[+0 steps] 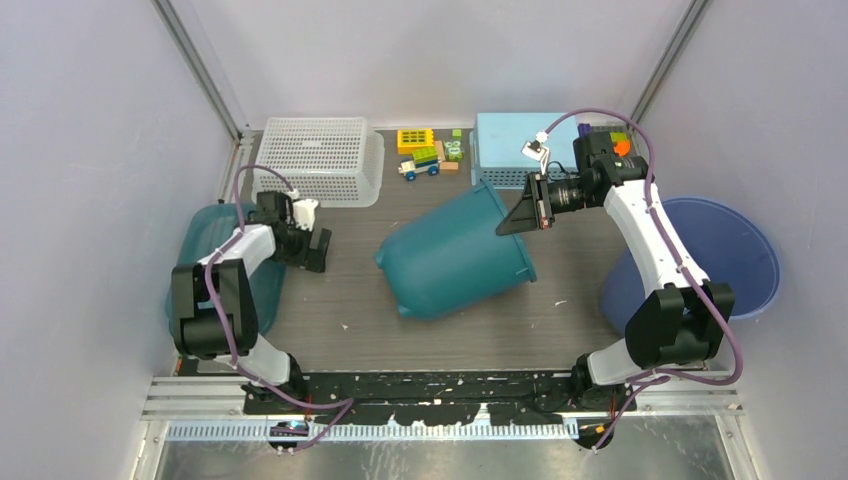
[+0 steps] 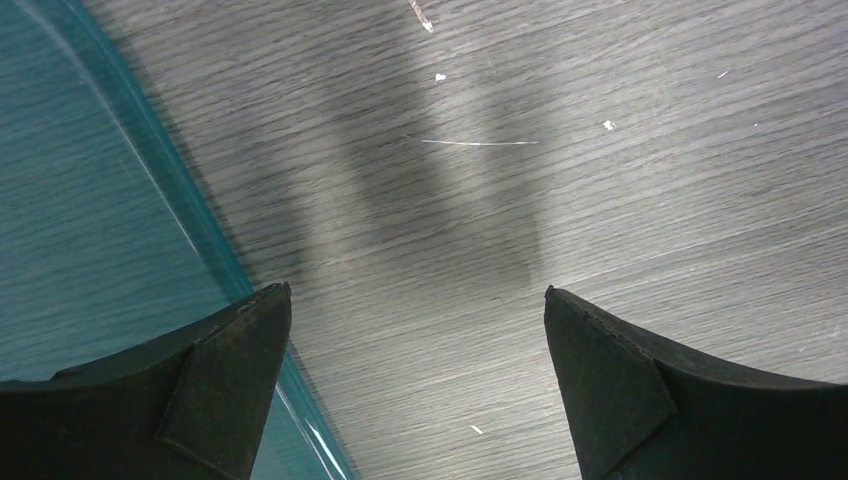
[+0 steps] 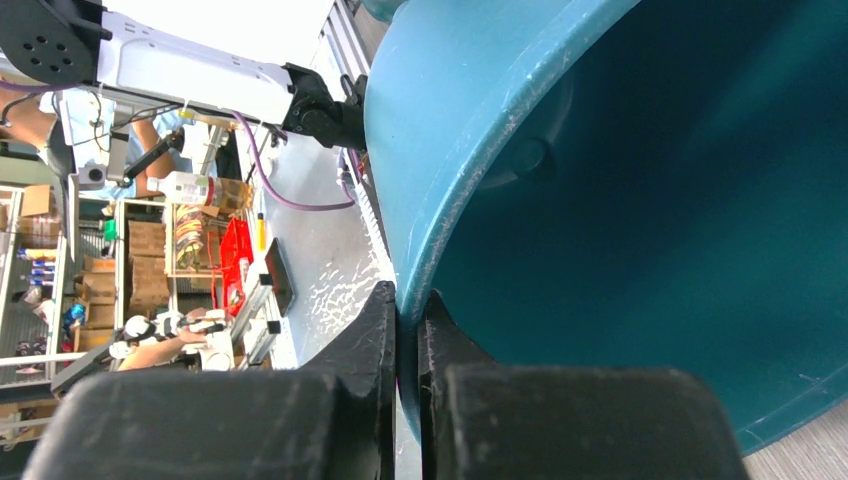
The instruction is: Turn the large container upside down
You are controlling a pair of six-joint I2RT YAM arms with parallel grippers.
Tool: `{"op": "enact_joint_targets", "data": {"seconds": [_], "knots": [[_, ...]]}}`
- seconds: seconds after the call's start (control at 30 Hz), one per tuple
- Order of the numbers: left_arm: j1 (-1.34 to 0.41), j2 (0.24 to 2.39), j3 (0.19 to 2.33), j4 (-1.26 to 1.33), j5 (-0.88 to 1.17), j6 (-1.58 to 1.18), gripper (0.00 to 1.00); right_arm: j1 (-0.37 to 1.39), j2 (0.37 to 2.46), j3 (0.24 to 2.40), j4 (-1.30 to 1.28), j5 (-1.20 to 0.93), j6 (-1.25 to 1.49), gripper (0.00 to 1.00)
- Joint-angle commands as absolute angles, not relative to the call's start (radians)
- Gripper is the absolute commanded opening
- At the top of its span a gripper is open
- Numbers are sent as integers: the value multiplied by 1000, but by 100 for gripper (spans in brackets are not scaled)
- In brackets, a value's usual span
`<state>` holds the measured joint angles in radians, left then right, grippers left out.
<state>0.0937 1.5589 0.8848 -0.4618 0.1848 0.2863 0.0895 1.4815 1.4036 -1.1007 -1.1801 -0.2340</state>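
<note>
Right end effector (image 3: 407, 310) clamped on the rim of the large teal container (image 1: 455, 260), tipped on its side on the table (image 1: 560, 322); left end effector (image 2: 417, 296) spread wide beside a teal lid (image 2: 90, 200).

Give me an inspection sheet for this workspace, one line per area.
Surface: grey wood-grain table, few white specks.
Job's things: large teal container on its side, mid-table, not yet inverted.
Clutter: white basket, light blue box, toy blocks at back; teal plastic piece left; blue bucket right.
Grippers: left gripper open over bare table; right gripper shut on the container's rim.
Cables: purple cable along each arm.
Surroundings: white walls.
</note>
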Motion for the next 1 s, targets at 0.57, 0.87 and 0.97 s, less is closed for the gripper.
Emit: {"op": "enact_joint_targets", "data": {"seconds": [0.57, 0.87, 0.97], "knots": [[369, 1337, 1218, -595, 13, 221, 68, 84, 1422, 1411, -1094, -1259, -254, 1], [495, 1432, 1254, -527, -126, 278, 1, 85, 1409, 1399, -1091, -1273, -254, 1], [543, 1478, 1261, -509, -108, 301, 0, 85, 1405, 1391, -1090, -1276, -256, 1]]}}
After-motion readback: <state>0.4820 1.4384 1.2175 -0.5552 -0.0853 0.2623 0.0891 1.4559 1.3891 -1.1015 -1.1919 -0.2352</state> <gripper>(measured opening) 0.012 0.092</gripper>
